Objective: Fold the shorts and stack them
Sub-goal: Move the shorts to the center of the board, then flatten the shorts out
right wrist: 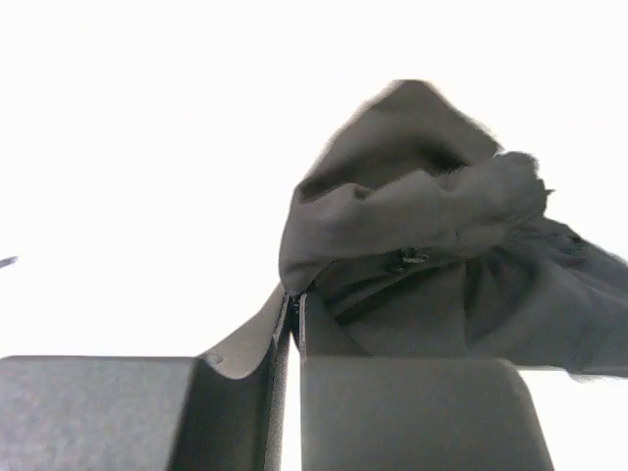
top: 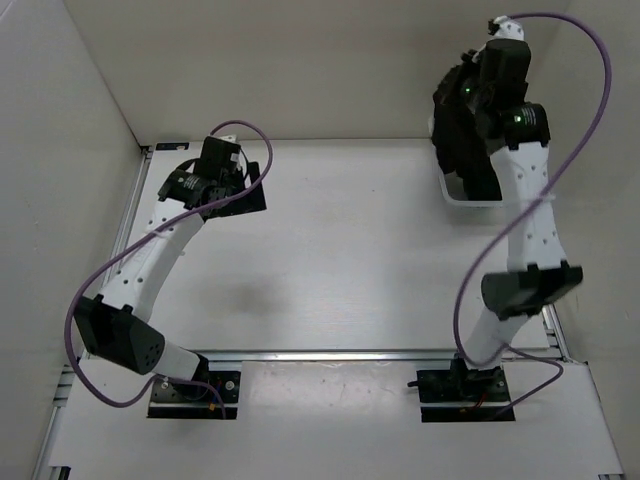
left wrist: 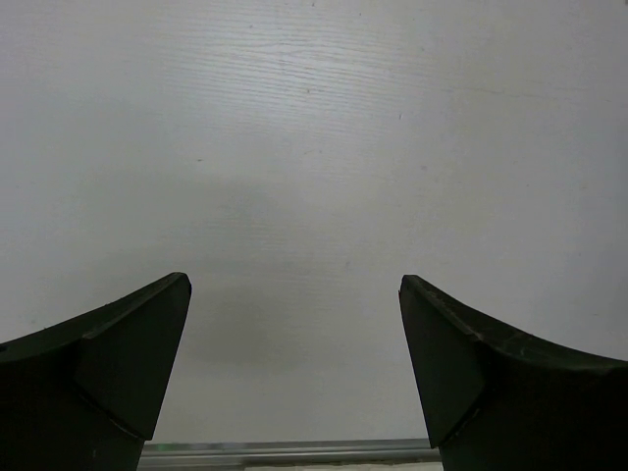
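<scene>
Pick-up step: the right tool (right wrist: pixel 292 309) pinches the shorts (right wrist: pixel 422 235), far right. Next, lay them flat on the table (top: pixel 340 250). The left tool (left wrist: pixel 294 285) is open.

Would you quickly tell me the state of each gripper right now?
Left gripper: open, holding nothing.
Right gripper: closed on the shorts.

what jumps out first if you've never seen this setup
The right tool is shut on a bunch of the black shorts, which hang over a white bin at the far right corner. The left tool hangs wide open above the white table at the far left.
</scene>
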You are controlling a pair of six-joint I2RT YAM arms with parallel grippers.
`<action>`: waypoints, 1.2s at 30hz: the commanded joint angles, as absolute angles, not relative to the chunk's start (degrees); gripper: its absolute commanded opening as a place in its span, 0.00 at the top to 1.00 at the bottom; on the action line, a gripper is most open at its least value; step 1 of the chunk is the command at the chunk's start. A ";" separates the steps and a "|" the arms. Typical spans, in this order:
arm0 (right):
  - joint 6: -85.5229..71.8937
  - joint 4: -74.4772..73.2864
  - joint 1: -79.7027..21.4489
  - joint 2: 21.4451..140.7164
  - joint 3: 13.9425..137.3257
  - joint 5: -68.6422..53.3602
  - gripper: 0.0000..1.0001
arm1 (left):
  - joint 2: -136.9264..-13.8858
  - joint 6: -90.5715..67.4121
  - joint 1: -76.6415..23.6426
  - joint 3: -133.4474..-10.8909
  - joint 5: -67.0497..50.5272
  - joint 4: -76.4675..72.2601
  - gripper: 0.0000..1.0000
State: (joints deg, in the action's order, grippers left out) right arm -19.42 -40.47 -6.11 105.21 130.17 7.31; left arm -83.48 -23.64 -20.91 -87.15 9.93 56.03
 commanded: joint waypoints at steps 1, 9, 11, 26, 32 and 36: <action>-16.26 -39.11 -16.22 93.62 125.78 4.48 1.00 | -78.31 -23.99 -21.18 -86.84 12.48 57.12 0.00; -20.57 -36.56 -36.19 79.02 98.39 6.24 0.96 | -75.07 -25.84 -19.25 -89.99 12.05 60.29 0.00; -23.19 -36.56 -41.47 77.70 87.75 8.35 0.77 | -74.44 -25.84 -18.54 -90.70 12.04 62.21 0.00; -34.98 -39.20 -41.67 65.30 61.36 9.41 0.39 | -79.78 -33.31 -20.39 -74.19 6.95 58.11 0.04; -33.76 -34.37 -38.59 73.73 61.34 2.74 0.14 | -89.28 -37.79 -20.39 -69.17 3.87 53.53 0.00; -31.38 -33.66 -38.58 81.81 68.79 -0.62 0.06 | -90.63 -42.16 -18.03 -64.28 5.35 53.53 0.00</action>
State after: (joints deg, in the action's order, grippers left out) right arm -33.23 -36.34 -38.74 78.26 62.39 3.66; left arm -94.35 -36.86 -19.92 -67.75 5.67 55.07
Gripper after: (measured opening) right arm 0.931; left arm 0.993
